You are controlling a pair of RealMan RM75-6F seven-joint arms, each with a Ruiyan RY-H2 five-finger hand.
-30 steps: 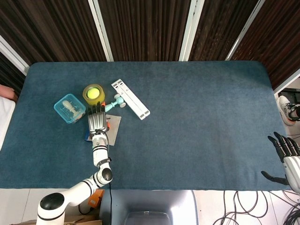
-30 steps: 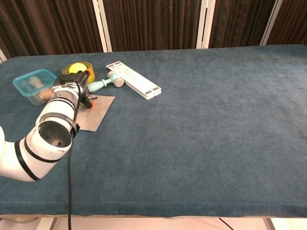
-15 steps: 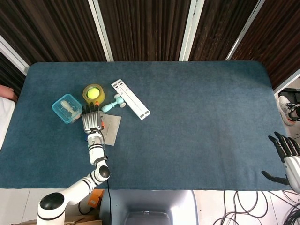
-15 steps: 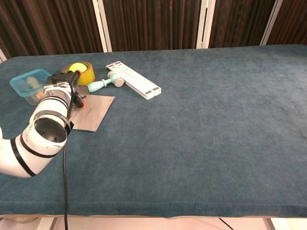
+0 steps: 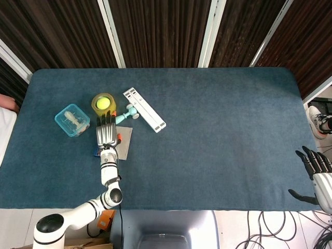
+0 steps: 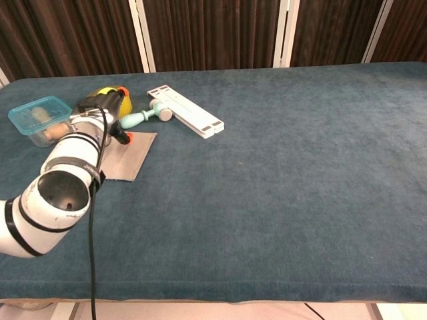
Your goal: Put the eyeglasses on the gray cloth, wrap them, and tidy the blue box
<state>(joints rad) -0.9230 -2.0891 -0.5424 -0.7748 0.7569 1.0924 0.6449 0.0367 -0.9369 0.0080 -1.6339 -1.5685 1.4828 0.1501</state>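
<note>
My left hand (image 5: 106, 134) lies flat with its fingers spread over the left part of the gray cloth (image 5: 124, 144), palm down. The orange bit (image 5: 119, 137) at the hand's right side is my thumb's tip; the eyeglasses are out of sight. In the chest view the same hand (image 6: 105, 110) sits above the cloth (image 6: 132, 157), with the orange bit (image 6: 127, 137) beside it. The blue box (image 5: 71, 120), lid on, stands just left of the hand. My right hand (image 5: 315, 168) hangs off the table's right edge with its fingers apart, holding nothing.
A yellow tape roll with a ball in it (image 5: 104, 102) stands just beyond my left hand. A teal-handled tool (image 5: 127, 114) and a white slatted board (image 5: 144, 109) lie to the right of it. A small blue item (image 5: 96, 153) peeks out by my left wrist.
My left hand swung left against the blue box, which slid a little left, then came back right over the cloth. The right hand has stayed put.
</note>
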